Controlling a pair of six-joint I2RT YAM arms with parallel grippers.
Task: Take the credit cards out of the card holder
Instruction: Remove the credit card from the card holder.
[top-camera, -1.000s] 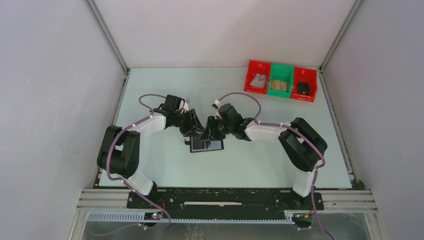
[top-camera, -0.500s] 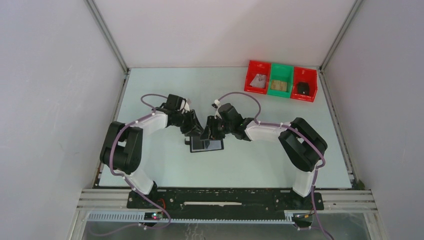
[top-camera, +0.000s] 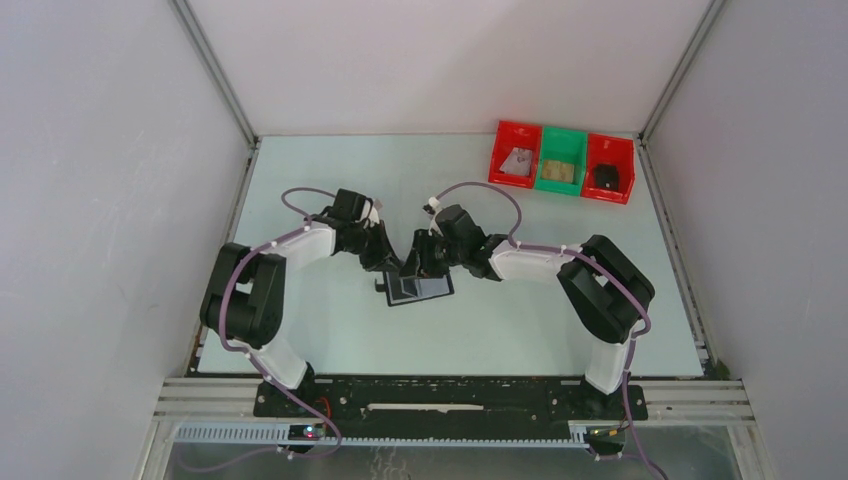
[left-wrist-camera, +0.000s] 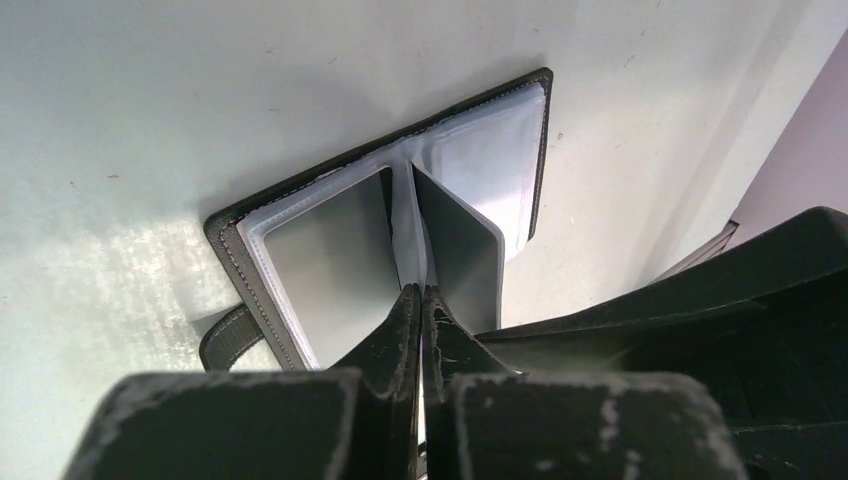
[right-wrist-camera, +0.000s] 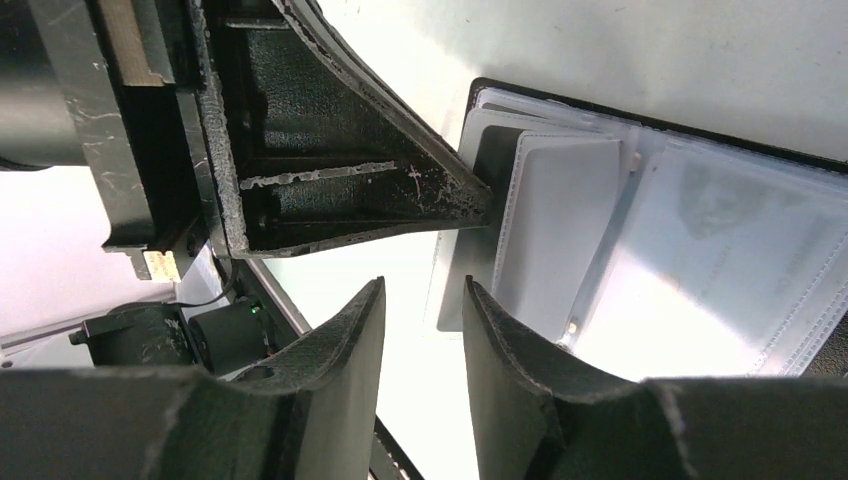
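Extraction step: left gripper (left-wrist-camera: 421, 300) pinches a leaf of the card holder (left-wrist-camera: 500, 150), right gripper (right-wrist-camera: 422, 290) slightly open, empty — next the raised leaf must be turned over.

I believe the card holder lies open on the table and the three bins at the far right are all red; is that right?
Not quite: the top external view shows the middle bin is green, and only the left bin and right bin are red. The card holder does lie open on the table.
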